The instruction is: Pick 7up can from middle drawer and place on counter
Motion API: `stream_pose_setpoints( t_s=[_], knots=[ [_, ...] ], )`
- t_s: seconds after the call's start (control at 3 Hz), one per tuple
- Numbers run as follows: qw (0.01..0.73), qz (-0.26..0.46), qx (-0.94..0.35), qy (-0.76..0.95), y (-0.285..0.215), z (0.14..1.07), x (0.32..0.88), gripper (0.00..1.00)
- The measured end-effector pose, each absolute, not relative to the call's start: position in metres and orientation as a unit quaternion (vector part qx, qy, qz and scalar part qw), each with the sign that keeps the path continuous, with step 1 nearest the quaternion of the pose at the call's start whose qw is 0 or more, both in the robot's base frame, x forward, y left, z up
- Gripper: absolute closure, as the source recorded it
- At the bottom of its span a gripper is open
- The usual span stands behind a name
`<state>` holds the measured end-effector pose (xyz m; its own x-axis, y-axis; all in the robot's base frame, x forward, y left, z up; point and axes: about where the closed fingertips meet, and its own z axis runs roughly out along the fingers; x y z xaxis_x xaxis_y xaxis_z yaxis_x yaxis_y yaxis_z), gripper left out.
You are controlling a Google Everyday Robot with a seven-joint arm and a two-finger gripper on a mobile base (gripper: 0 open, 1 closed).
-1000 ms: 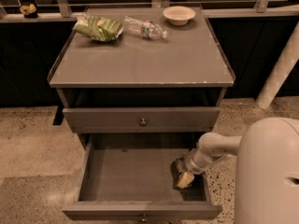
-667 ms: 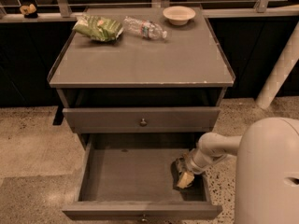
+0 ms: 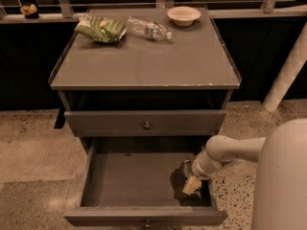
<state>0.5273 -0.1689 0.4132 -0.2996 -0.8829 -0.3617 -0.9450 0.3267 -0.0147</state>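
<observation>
1. Dark-grey middle drawer (image 3: 129, 178) stands pulled open, nearest.
2. Pale gripper (image 3: 192, 185) reaches down into the drawer's right end; it is closed.
3. 7up can (image 3: 185, 168) sits against the gripper, partly hidden, so its long axis cannot be told.
4. Farther back, the counter (image 3: 144, 63) carries a water bottle (image 3: 149, 30), a bowl (image 3: 183, 15) and a green packet (image 3: 101, 28).

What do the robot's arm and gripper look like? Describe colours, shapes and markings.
The arm is a smooth, off-white rounded tube narrowing through a ringed wrist. The gripper, at the right side of the open middle drawer, is pale yellowish and blocky. No cables or markings show.
</observation>
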Motion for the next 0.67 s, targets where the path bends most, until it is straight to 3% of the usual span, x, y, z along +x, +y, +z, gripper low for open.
stream_pose_setpoints(
  t_s=[0.67],
  knots=[
    [0.171, 0.038, -0.585, 0.792, -0.155, 0.513, 0.481, 1.00]
  ],
)
